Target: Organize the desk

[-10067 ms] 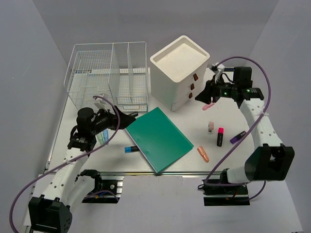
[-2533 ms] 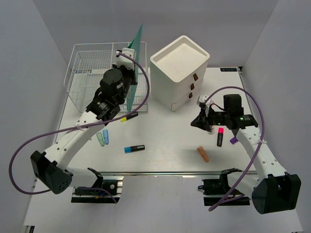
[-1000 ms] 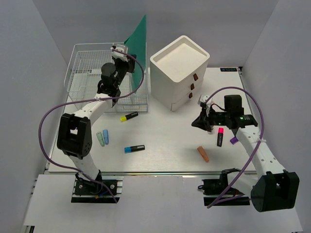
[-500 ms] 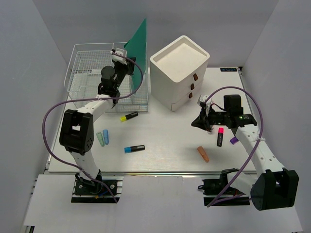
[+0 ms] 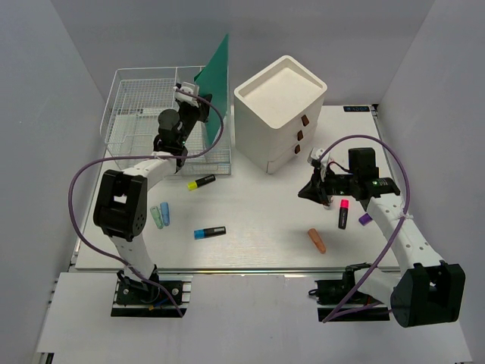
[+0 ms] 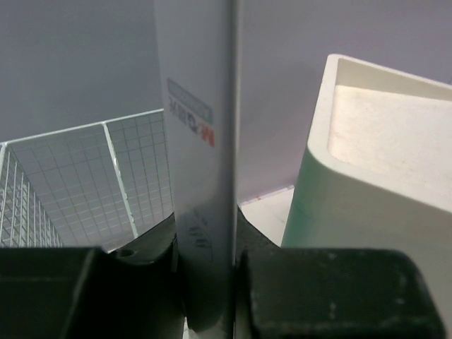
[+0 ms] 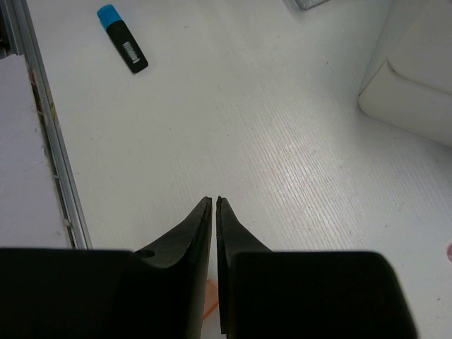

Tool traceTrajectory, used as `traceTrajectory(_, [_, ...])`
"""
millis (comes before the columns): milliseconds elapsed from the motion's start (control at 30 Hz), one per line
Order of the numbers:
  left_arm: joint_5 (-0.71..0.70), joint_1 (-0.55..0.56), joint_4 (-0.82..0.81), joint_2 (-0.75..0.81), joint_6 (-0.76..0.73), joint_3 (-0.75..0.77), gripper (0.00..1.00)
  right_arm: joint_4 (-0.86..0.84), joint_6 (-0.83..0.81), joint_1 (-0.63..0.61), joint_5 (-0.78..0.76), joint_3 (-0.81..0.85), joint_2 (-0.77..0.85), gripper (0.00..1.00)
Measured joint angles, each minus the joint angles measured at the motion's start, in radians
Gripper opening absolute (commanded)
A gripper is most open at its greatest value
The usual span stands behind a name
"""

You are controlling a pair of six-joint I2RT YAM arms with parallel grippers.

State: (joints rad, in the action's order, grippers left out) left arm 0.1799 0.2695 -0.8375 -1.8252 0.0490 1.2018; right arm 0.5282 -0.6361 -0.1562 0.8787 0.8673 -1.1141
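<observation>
Desk surface (image 5: 265,220) tidying seems at filing: left hand (image 5: 195,102) clamps the folder (image 5: 216,64) upright at the basket (image 5: 125,98), likely needing a straight lowering, while right hand (image 7: 214,212) hovers closed, empty.

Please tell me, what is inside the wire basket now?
A green folder stands upright in the right part of the wire basket, clamped by the left gripper. The arm covers the folder's lower edge and part of the basket floor, so anything there cannot be seen.

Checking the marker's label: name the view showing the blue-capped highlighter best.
Right wrist: the blue-capped highlighter lies whole and close, its label visible. Top external shows it whole but small; left wrist misses it.
</observation>
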Motion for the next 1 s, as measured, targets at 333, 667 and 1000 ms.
traceTrajectory(333, [0.006, 0.001, 0.007, 0.0, -0.062, -0.021, 0.0, 0.0, -0.001, 0.0, 0.0, 0.0, 0.0, 0.12])
traceTrajectory(667, [0.012, 0.002, 0.006, -0.001, -0.066, -0.045, 0.01, 0.0, -0.003, 0.0, 0.001, 0.0, 0.0, 0.12])
traceTrajectory(1000, [0.005, 0.001, 0.002, -0.002, -0.042, -0.047, 0.2, 0.0, -0.003, 0.0, 0.007, 0.0, -0.007, 0.12])
